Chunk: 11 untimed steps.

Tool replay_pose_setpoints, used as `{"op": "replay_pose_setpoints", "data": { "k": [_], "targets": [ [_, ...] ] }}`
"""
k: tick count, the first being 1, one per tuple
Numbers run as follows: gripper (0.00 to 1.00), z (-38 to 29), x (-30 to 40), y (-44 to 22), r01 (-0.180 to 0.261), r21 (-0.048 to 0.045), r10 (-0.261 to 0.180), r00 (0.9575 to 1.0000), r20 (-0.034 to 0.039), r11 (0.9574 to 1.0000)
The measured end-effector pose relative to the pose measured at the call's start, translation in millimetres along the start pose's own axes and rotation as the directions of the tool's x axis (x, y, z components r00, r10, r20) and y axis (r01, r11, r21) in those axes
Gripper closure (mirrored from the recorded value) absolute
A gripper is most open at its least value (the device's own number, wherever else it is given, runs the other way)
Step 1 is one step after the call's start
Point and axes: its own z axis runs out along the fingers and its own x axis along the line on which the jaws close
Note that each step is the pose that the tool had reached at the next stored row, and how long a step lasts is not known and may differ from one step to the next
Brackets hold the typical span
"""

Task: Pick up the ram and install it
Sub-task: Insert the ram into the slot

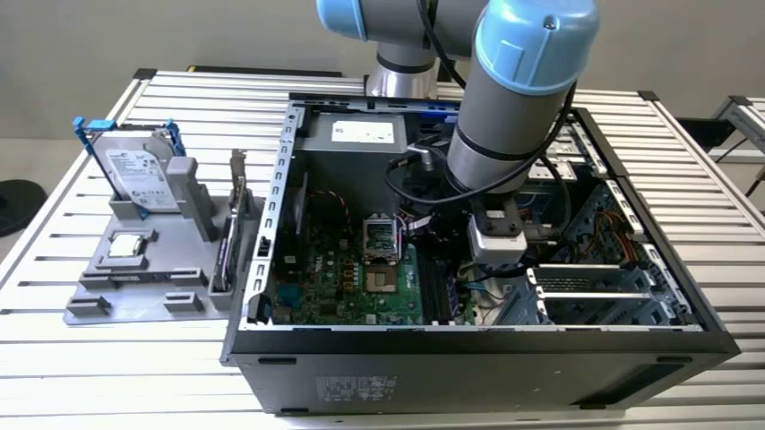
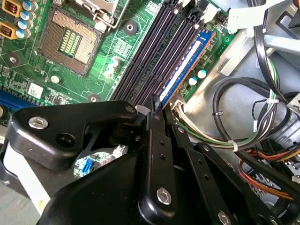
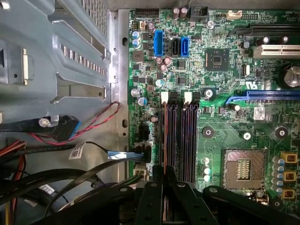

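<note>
The ram (image 2: 187,65) is a thin blue-edged stick standing on edge in the outermost of the long black slots (image 2: 150,51), beside the case's cable bay. My gripper (image 2: 152,104) sits at the near end of the stick, its black fingers drawn together on the stick's top edge. In the first wrist view the ram (image 3: 165,140) runs edge-on away from the gripper (image 3: 165,171) along the slot row. In the exterior view the gripper (image 1: 490,269) reaches down inside the open computer case (image 1: 287,179), over the motherboard's slots.
The bare processor socket (image 2: 70,42) lies on the green board beyond the slots. Bundled cables (image 2: 243,122) crowd the bay beside the ram. On the exterior view's left a grey fixture (image 1: 90,309) holds a hard drive (image 1: 138,175), a chip (image 1: 128,249) and an upright card (image 1: 233,224).
</note>
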Motion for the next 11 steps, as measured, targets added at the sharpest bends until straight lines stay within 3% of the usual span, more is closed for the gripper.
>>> {"op": "replay_pose_setpoints", "data": {
  "k": [11],
  "targets": [
    [1.0, 3.5, -0.1, -3.2, 0.0, 0.0005, 0.0, 1.0, 0.0, 1.0]
  ]
}}
